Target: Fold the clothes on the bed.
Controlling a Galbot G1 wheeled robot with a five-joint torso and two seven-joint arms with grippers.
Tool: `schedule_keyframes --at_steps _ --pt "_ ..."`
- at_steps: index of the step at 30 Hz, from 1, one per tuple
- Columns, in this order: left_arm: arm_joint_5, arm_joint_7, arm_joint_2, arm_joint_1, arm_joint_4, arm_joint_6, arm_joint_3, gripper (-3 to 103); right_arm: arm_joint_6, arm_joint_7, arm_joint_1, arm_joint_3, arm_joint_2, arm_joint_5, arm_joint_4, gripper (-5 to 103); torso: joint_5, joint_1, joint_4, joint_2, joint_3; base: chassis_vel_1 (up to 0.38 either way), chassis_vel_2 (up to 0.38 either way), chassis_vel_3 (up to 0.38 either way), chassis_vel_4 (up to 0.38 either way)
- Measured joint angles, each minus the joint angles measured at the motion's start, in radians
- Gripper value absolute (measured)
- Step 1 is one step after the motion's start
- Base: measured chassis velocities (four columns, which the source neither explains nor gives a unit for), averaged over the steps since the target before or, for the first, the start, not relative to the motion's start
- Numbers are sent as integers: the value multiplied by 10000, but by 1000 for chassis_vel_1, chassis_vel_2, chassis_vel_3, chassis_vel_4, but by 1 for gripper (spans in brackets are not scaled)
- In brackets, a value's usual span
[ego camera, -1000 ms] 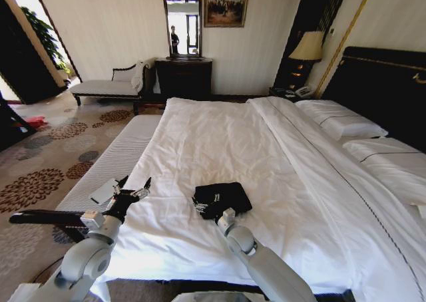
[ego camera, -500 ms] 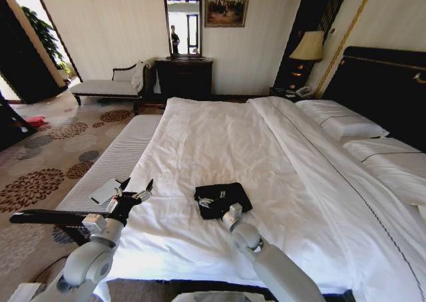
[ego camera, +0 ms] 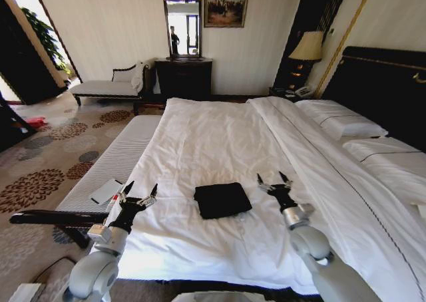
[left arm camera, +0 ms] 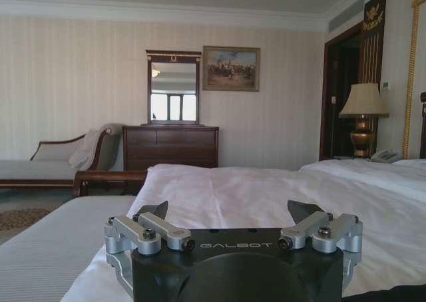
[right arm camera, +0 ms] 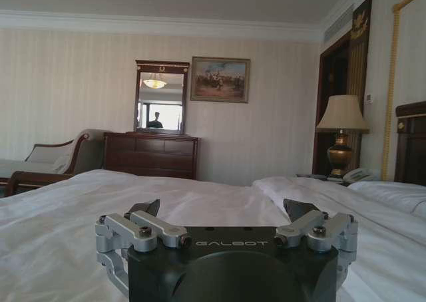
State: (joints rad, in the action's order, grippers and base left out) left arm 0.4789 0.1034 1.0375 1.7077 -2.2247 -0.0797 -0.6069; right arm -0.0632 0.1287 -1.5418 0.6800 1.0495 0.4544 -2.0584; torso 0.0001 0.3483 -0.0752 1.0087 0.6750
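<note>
The black shirt (ego camera: 222, 199) lies folded in a small flat square on the white bed (ego camera: 219, 142), near the bed's front edge, with no gripper touching it. The left gripper (ego camera: 140, 194) hangs over the bed's edge at about 9 o'clock from the shirt, and its two fingers are spread wide apart. The right gripper (ego camera: 274, 180) hangs over the bed at about 2 o'clock from the shirt, a little apart from it, and its fingers are spread wide too.
</note>
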Motion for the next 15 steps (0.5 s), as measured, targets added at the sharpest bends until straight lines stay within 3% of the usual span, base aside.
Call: schedule_keyframes --at_steps 3,5,7,10,15 --pt "-145 -44 72 82 -3 -130 -34 100 -75 -70 -364 352 134 -105 -234 100 1 0 -1 0 -1 0 0 0 0" --pt "-188 -112 172 351 -205 -296 -184 100 -251 -196 -1139 859 704 -590 -785 100 1 0 0 0 -1 0 0 0 0" --pt "-192 -133 177 397 -228 -322 -214 100 -285 -216 -1244 904 820 -682 -850 100 1 -1 0 0 -1 0 0 0 0" --pt "-200 -241 184 666 -247 -527 -369 100 -492 -335 -1768 1006 1613 -1141 -1045 100 1 -1 0 0 -1 0 0 0 0" --pt "-172 -328 167 735 -157 -650 -399 100 -607 -401 -1984 1012 1978 -1313 -1109 100 -1 0 0 0 0 0 0 0 0"
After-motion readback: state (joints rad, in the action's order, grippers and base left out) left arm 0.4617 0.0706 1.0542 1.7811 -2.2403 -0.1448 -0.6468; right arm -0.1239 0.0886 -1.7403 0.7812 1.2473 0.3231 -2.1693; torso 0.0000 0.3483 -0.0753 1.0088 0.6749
